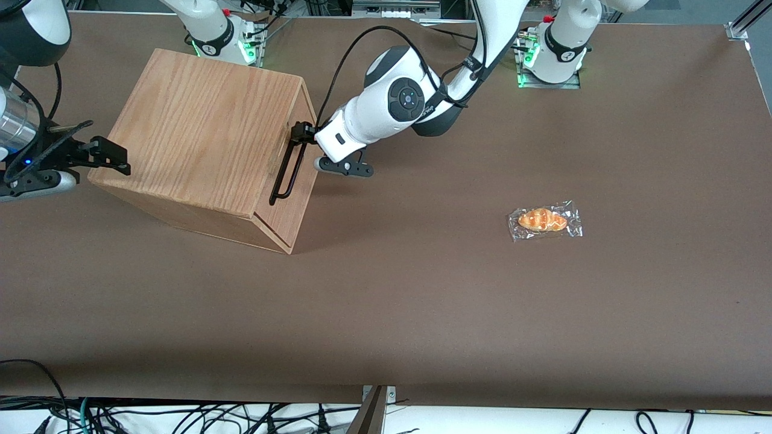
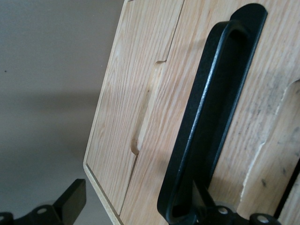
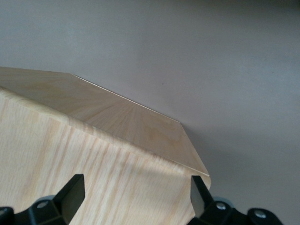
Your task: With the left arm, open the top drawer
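The cabinet (image 1: 205,138) sat on the brown bench (image 1: 422,301) toward the parked arm's end, its front panel turned toward the working arm. The top drawer (image 2: 225,131) looked fully closed: in the left wrist view its front lay flush with the lower panel (image 2: 126,117), the seam between them showing no step.

The left arm (image 1: 398,102) reached in from about two o'clock of the cabinet, bringing its gripper (image 1: 300,137) up to the upper end of the black bar handle (image 1: 288,169). In the front view the gripper touched or nearly touched that end. In the left wrist view the handle (image 2: 206,122) ran close beside one finger (image 2: 208,213), while the other finger (image 2: 70,201) stood well apart over bare bench, so the gripper was spread wide and clamped on nothing. Whether the bar lay properly between the fingers I could not tell.

By my reading, the approach was about complete and nothing more: the grasp was not yet made, and the whole pull remained. The next move would likely call for closing on the bar, then drawing straight out from the drawer front.

A wrapped pastry (image 1: 544,220) lay well apart, at roughly four o'clock from the cabinet, toward the working arm's end.
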Controlling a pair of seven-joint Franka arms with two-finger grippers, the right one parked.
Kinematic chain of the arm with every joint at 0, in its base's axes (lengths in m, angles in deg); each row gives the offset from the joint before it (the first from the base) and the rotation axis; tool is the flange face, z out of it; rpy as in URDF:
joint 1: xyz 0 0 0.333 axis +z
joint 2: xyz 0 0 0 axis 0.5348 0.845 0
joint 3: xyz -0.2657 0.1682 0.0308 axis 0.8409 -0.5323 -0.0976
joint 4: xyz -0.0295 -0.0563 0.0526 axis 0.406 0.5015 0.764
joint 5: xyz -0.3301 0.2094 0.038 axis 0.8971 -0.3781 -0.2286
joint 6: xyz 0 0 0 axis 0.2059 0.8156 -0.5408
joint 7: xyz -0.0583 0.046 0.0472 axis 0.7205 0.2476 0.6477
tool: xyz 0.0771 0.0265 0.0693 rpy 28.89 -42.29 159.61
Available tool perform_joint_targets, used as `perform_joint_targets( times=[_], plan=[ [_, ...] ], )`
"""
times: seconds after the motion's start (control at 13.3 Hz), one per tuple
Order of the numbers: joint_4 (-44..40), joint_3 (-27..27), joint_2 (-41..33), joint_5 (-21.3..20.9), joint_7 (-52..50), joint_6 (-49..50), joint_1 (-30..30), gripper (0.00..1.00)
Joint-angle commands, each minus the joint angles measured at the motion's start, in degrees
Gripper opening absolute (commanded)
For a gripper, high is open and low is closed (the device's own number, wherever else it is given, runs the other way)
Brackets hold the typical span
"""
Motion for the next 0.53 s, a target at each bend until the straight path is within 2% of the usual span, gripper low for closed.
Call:
perform_joint_targets(
  times=[0.0, 0.22, 0.45],
  plan=[
    [-1.9, 0.1, 1.4, 0.8, 1.8, 0.2, -0.2, 1.00],
    [-1.9, 0.0, 1.4, -0.1, 1.6, 0.2, -0.9, 1.00],
    [-1.9, -0.1, 1.6, -4.8, 1.5, 0.3, -0.7, 1.00]
  ],
)
